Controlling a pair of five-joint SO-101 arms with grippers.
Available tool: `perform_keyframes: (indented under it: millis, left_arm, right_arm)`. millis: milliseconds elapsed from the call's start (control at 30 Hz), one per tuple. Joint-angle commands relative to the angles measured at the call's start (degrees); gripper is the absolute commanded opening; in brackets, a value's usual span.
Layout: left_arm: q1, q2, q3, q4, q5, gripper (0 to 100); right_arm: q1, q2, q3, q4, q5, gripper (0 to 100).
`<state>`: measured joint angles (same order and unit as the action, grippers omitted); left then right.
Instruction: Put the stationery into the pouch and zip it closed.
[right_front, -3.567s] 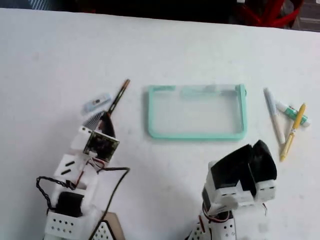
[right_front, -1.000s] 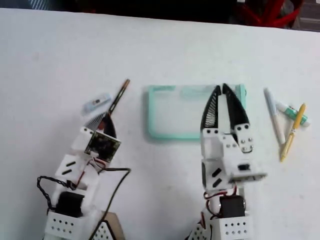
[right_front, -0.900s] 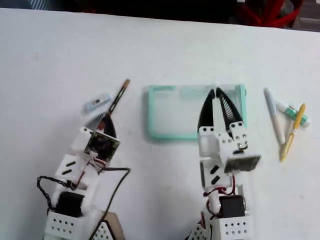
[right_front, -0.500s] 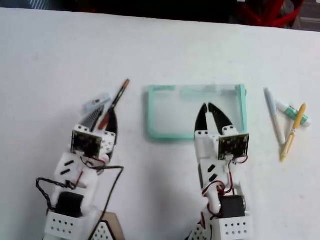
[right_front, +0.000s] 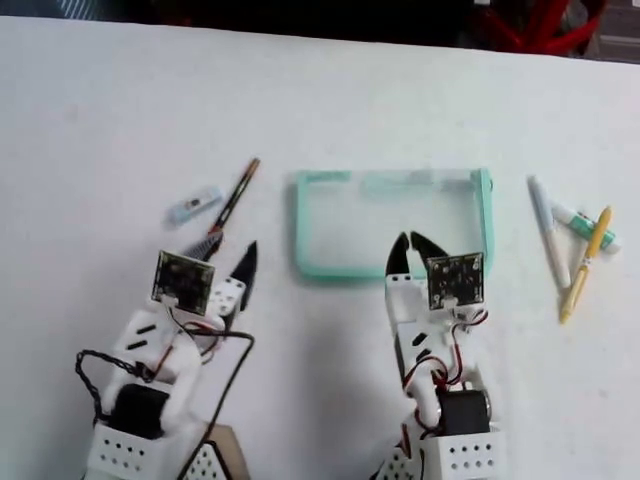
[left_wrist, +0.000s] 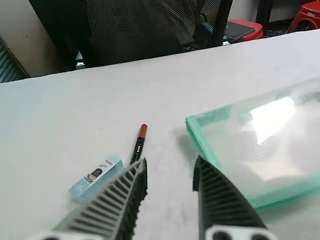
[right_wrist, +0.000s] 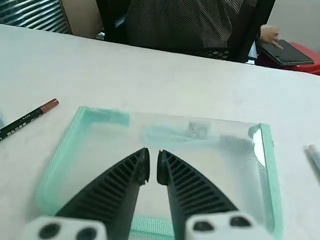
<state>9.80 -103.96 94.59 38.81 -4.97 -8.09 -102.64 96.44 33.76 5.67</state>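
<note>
Both arms have drawn back toward their bases. The left claw (right_front: 228, 255), which half a second ago was at the pencil (right_front: 233, 197) with its tips by the eraser (right_front: 194, 206), now sits short of both. The right claw (right_front: 408, 243), a second ago out over the far edge of the pouch (right_front: 360, 225), now hangs over its near edge. Pouch and stationery lie where they did.

By count there is one pouch, one pencil, one eraser, three pens and two claws. The pouch, clear with a green border, lies flat in the middle of the desk (right_front: 120, 110). Pencil and eraser lie side by side, just apart, on the left claw's side of the pouch. The three pens are grouped on the other side, out on the desk: a grey pen (right_front: 548, 232), a green pen (right_front: 585, 228) and a yellow pen (right_front: 585, 262) lying across the green one.

The left claw is spread wide and holds nothing. The right claw is almost pressed together, a thin gap between its tips, and also holds nothing.
</note>
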Motion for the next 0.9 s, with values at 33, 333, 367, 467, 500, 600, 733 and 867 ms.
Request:
perform_keyframes:
  millis: [33,333,367,467,500,600,733,867]
  left_arm:
    - [-8.9,-0.5,-0.7,1.3,-0.5,11]
    - [-11.2,-0.5,2.3,3.8,-16.4,10]
    - [-11.3,-0.5,2.0,3.8,-16.7,10]
    - [-11.1,-0.5,-1.4,4.3,-17.1,10]
    - [-11.1,-0.5,-3.3,4.7,-17.0,10]
    - [-9.9,-0.5,-10.5,8.0,-15.6,10]
    - [-6.8,0.4,-23.4,17.6,-15.4,10]
    - [-6.5,11.8,-33.8,21.3,-15.3,10]
  right_arm:
    - [0.8,0.0,0.4,0.5,0.0,4.6]
    - [0.9,0.0,0.4,0.5,0.1,4.6]
    - [0.9,0.0,0.4,0.5,0.1,4.6]
    - [0.9,0.0,0.4,0.5,0.1,4.6]
    - [0.9,0.0,0.4,0.5,0.1,4.6]
    - [0.9,0.0,0.4,0.5,0.1,4.6]
    - [0.9,0.0,0.4,0.5,0.1,4.6]
    - [0.9,0.0,0.4,0.5,0.1,4.6]
